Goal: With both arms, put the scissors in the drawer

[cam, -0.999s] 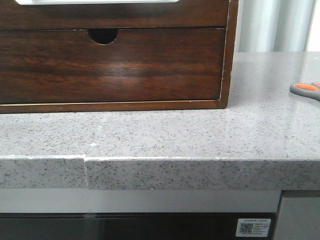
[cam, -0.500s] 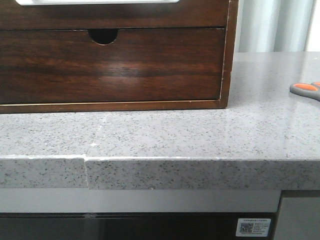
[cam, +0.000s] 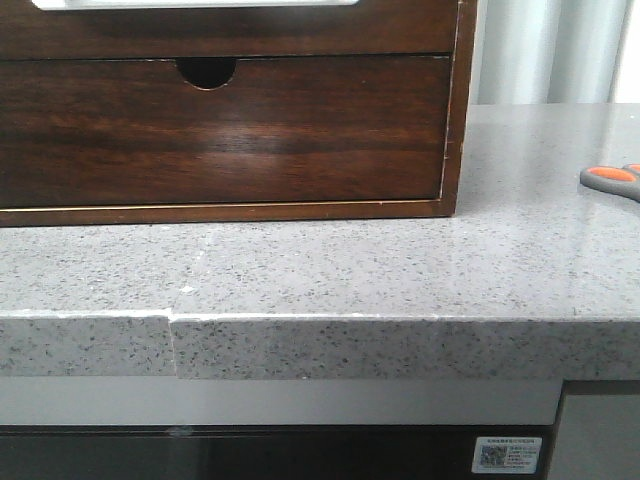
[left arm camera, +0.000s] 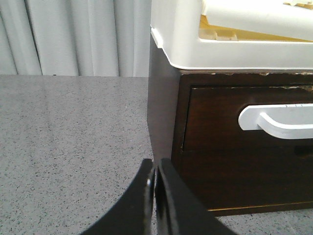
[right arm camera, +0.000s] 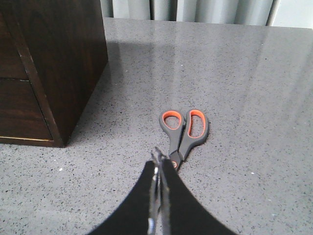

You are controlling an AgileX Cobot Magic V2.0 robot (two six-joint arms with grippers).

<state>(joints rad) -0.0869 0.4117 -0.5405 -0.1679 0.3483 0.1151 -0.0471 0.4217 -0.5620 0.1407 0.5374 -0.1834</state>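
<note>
The scissors, grey handles with orange-lined loops, lie flat on the grey counter to the right of the wooden cabinet. Only their handles show at the right edge of the front view. My right gripper is shut and empty, its tips just short of the scissors' pivot; the blades are hidden under it. The drawer is the cabinet's upper front, closed, with a long white round-cornered shape. Only its lower strip shows in the front view. My left gripper is shut and empty by the cabinet's left front corner.
A lower drawer front with a small half-round notch is closed. A white tray sits on top of the cabinet. The counter's front edge is near the camera. Grey curtains hang behind.
</note>
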